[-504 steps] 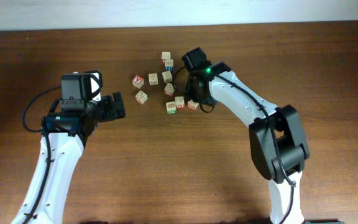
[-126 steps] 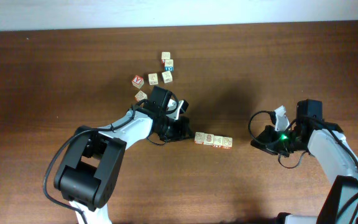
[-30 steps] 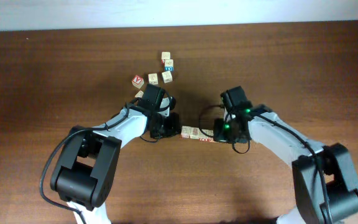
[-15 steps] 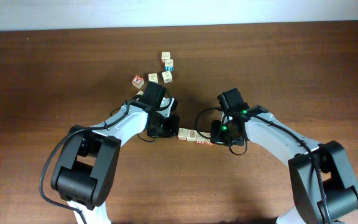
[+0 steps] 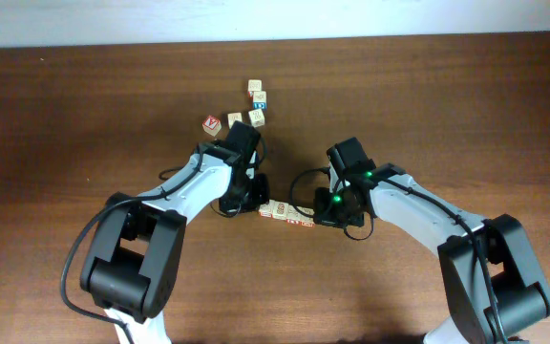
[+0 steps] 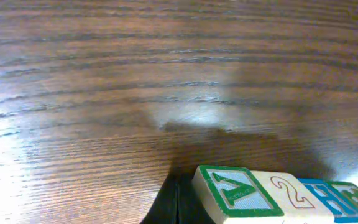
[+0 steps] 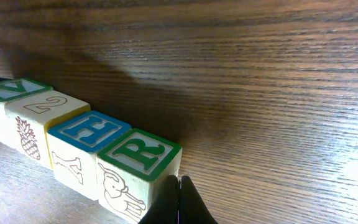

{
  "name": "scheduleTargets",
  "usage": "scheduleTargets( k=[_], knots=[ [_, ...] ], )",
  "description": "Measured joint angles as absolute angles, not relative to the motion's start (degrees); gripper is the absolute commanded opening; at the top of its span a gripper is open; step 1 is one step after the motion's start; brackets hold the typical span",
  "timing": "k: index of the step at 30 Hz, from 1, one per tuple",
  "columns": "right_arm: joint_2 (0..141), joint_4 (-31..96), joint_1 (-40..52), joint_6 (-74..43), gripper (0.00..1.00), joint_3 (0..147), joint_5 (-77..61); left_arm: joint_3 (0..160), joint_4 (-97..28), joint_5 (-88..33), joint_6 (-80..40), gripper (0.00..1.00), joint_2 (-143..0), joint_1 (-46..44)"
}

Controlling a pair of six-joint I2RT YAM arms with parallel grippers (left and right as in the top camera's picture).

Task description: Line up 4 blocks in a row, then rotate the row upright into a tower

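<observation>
— Where are the blocks [image 5: 285, 213] found?
— In one touching row on the table [image 5: 447, 115] (V, 2, H, R are read on top), with loose cubes [image 5: 243, 107] well beyond it.
— And the grippers?
— The left gripper [image 6: 176, 204] is seen fully closed and empty at the row's V end. The right gripper [image 7: 179, 200] is likewise closed on nothing at the R end.

A dark brown wooden table [image 5: 74, 105] with a fine, streaky grain fills nearly the whole overhead view. Along its far edge runs a pale, plain strip [image 5: 275, 19]; whether that is wall or floor cannot be told. Soft white glare [image 6: 5, 168] lies on the glossy wood in both wrist views.
</observation>
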State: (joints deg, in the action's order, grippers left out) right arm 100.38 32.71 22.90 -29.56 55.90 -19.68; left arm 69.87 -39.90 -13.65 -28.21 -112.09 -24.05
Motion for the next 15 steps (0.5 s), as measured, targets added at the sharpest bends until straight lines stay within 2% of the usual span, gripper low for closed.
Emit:
scheduleTargets(
  k=[10,15],
  knots=[
    [100.4,34.1,22.4,-32.8,0.04,56.0,-21.8,71.2,-44.2,-9.6,-30.9,0.00,-112.1,-24.6],
    [100.4,34.5,22.0,-34.2,0.04,56.0,-21.5,71.5,-45.4,-11.3,-20.7,0.00,-112.1,-20.3]
  ],
)
